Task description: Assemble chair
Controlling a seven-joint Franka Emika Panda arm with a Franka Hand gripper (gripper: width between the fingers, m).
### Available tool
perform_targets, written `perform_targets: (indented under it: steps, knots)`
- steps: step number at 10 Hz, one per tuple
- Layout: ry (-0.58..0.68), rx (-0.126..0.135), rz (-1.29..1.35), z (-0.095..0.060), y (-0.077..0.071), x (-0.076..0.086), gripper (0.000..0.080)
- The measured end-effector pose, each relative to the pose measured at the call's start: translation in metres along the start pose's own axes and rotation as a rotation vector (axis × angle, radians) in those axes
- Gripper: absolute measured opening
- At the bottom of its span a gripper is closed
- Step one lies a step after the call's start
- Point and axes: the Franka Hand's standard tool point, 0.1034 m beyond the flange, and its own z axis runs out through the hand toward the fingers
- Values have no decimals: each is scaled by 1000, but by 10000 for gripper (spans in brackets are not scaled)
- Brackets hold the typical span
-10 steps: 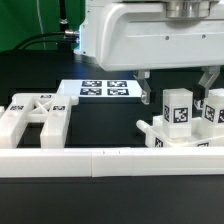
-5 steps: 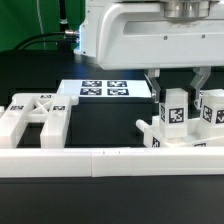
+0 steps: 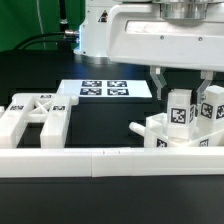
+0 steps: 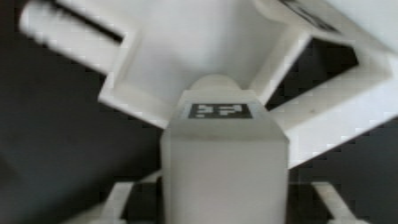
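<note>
Dark table (image 3: 100, 125) lies under your claw (image 3: 181, 96), which is half closed, pinching the standing chair leg (image 3: 180, 113) on the exterior view's right. Another chair piece (image 3: 35, 115) rests well apart, on that view's left.

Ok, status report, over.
Gripper shut on leg. Leg standing among chair parts, exterior view's right. Second tagged block close beside; rail in front.

Chair parts (image 3: 40, 118) — matte, smooth white plastic
</note>
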Motion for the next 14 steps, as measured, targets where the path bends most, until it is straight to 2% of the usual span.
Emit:
perform_targets:
  steps: [5,7,8,9,10,11,14]
  knots:
    - [-21,0,444,1,-1,-1,285]
    - [-20,0,368,1,-1,-1,285]
    - [-26,-5,320,1,-1,-2,465]
    - [-30,-9,275,2,-2,-4,584]
    - [-29,-7,151,2,-2,-4,584]
    - [-29,-7,96,2,-1,-3,636]
    - [-29,-6,-84,3,-1,-3,649]
